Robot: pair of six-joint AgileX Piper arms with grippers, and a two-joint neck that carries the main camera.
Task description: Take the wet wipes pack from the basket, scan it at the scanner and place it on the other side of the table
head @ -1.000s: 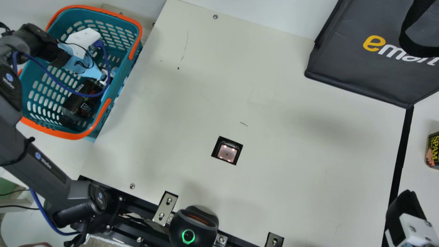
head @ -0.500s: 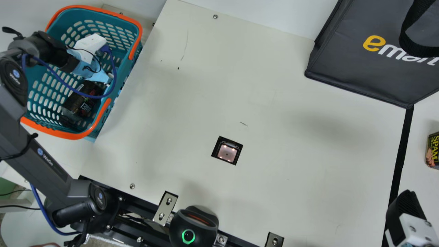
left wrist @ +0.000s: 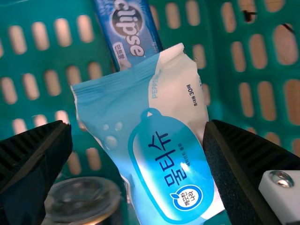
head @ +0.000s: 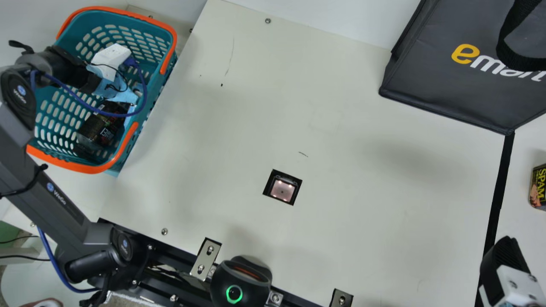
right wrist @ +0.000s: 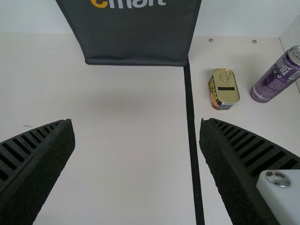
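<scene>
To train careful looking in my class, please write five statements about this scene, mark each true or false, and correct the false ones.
1. The wipes pack is in the basket. True.
2. The left gripper is shut. False: the left gripper is open, its fingers apart.
3. The tin and the purple can are on the same side of the black strip. True.
4. The right gripper holds the purple can. False: the right gripper is open, and the can is away from it.
5. The basket is white with a black handle. False: the basket is teal with orange handles.
</scene>
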